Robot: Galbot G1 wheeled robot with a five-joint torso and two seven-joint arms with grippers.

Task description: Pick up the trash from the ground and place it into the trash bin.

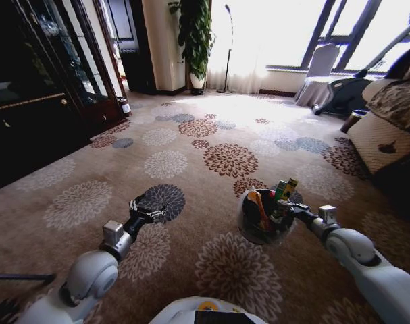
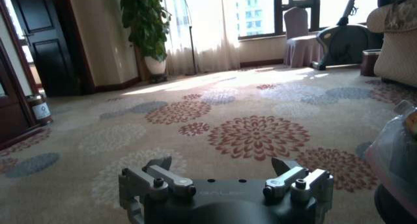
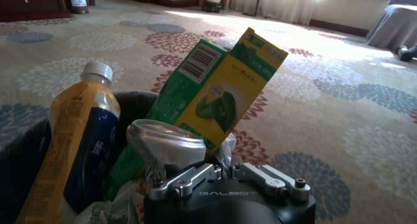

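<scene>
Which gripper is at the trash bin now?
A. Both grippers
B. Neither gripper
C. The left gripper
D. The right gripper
D. The right gripper is at the rim of the trash bin, which holds a bottle and a green-yellow carton, while the left gripper is open over bare carpet, apart from the bin.

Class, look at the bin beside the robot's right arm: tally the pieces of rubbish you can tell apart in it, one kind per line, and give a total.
Bottles: 1, the orange and blue bottle
Cartons: 1, the green and yellow carton
Cans: 1, the crushed can
Total: 3 clear pieces in the bin; the right gripper is at the can, its jaws nearly closed.
</scene>
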